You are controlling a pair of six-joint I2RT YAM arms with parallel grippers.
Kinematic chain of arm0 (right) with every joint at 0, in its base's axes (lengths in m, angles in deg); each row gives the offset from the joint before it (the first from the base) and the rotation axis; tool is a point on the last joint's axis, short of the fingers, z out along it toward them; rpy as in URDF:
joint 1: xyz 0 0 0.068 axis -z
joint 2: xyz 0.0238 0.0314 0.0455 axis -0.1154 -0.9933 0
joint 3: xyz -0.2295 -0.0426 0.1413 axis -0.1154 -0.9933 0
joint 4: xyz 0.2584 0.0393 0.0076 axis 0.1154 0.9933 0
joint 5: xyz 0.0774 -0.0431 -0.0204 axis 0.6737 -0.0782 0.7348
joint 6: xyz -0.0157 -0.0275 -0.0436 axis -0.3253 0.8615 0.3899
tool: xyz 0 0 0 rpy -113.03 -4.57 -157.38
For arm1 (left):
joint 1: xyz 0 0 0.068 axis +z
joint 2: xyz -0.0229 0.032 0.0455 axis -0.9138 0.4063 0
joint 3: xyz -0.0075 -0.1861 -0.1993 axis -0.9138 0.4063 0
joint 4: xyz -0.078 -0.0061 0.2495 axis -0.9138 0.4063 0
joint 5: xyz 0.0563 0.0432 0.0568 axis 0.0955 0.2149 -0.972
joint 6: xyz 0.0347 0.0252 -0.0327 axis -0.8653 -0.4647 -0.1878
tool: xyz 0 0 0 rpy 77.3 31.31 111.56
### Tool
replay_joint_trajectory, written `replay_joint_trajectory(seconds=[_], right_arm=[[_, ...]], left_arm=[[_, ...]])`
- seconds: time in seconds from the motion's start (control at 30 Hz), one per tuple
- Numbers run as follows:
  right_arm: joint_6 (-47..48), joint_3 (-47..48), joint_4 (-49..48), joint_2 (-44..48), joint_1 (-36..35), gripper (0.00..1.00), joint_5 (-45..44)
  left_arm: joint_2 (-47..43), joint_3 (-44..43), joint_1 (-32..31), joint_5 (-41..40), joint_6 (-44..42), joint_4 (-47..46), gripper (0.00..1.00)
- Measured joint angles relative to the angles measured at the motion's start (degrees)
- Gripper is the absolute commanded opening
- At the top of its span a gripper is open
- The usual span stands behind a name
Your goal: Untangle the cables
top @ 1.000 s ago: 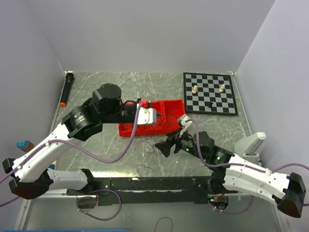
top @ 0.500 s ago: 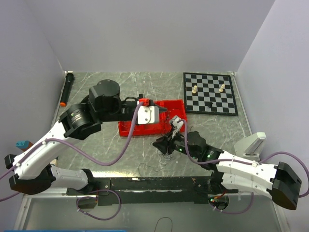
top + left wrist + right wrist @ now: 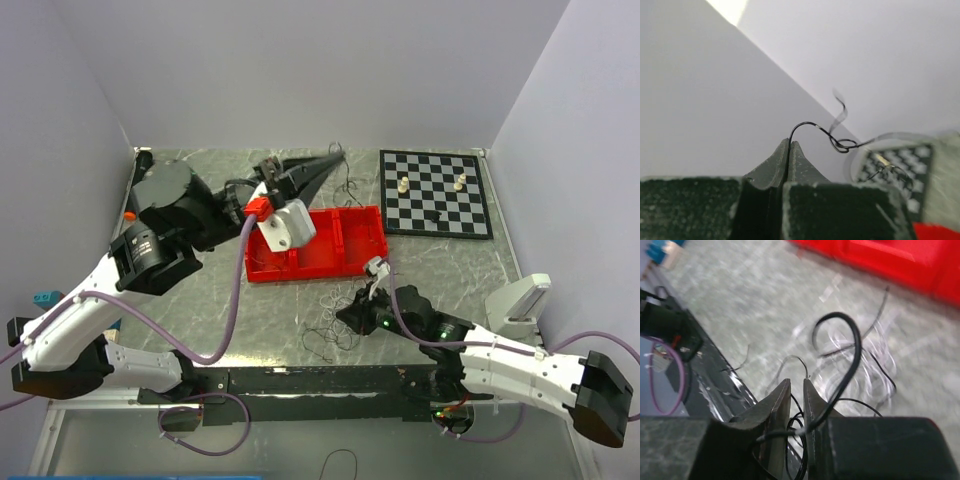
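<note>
Cables (image 3: pixel 322 338): one pinched in left hand (image 3: pixel 789 144); right hand (image 3: pixel 796 382) nearly pressed together over tangle, grip unclear.

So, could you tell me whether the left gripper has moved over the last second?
Yes. The left gripper has swung from above the red tray to past its far edge, toward the back wall, shut on a black cable.

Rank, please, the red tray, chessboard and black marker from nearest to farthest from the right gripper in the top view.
1. Red tray, just beyond the right gripper.
2. Chessboard, far right.
3. Black marker, far left corner, partly hidden.
</note>
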Motion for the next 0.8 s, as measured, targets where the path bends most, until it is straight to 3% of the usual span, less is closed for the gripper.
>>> replay_joint_trajectory(seconds=[0.13,0.33,0.47,0.53,0.63,0.8], right_arm=[[-2.7,-1.1,5.6,2.6,0.0,0.23,-2.0],[-6.8,-2.1,15.1,12.9,0.0,0.25,-5.7],[-9.7,-3.0,20.8,23.9,0.0,0.35,-8.0],[-11.1,-3.9,22.4,28.4,0.0,0.45,-8.7],[-12.9,-5.5,24.4,29.6,0.0,0.54,-8.9],[-13.9,-6.1,25.5,24.4,0.0,0.50,-8.9]], left_arm=[[0.0,0.0,-1.2,-3.8,-4.1,-9.9,0.01],[-0.2,2.9,-1.5,-8.8,-4.8,-16.8,0.01],[1.1,6.8,-1.5,-16.1,-2.5,-21.3,0.01],[3.1,6.2,-0.7,-19.0,-1.4,-23.4,0.01],[8.2,-0.5,0.8,-21.9,-0.3,-24.8,0.01],[13.4,-14.6,2.0,-21.4,0.1,-25.1,0.01]])
